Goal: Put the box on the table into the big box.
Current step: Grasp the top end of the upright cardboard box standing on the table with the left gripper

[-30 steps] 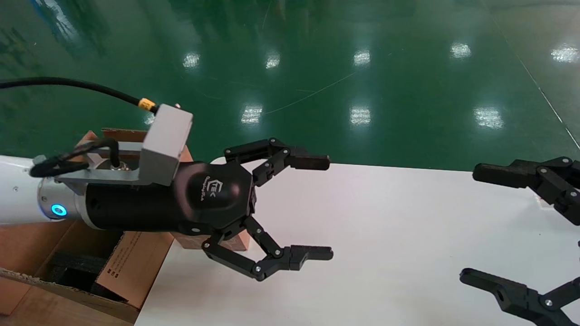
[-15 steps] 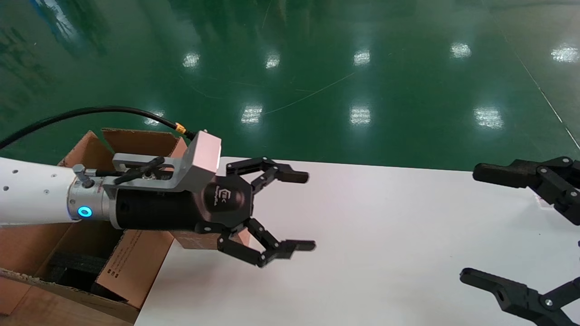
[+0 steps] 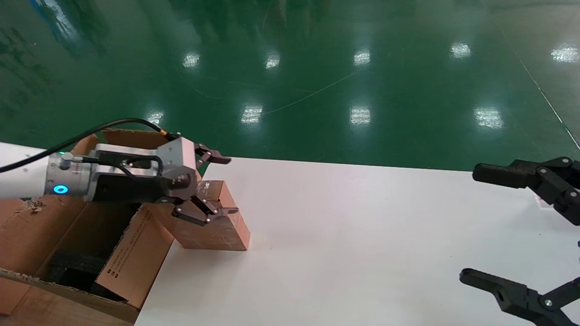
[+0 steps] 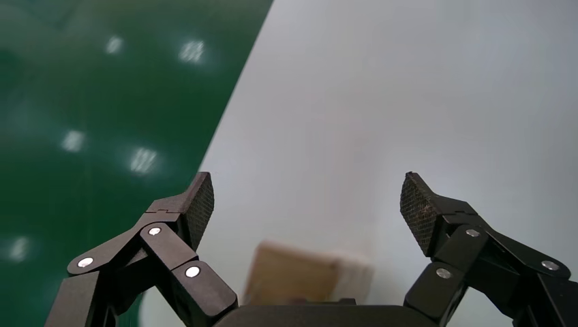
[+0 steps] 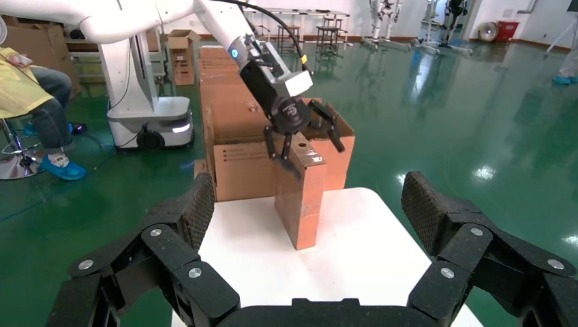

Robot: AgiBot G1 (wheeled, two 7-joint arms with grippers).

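My left tool (image 3: 216,184) sits over the small box (image 3: 213,226), fingers spread wide, one on each side of its top and not pressing it. The box stands upright at the worktop's (image 3: 362,235) left edge, near the far rounded corner, just beside the big box (image 3: 131,267) (flaps up, black foam inside). My right tool (image 3: 471,222) is parked above the worktop's right edge, fingers likewise wide apart, holding nothing.
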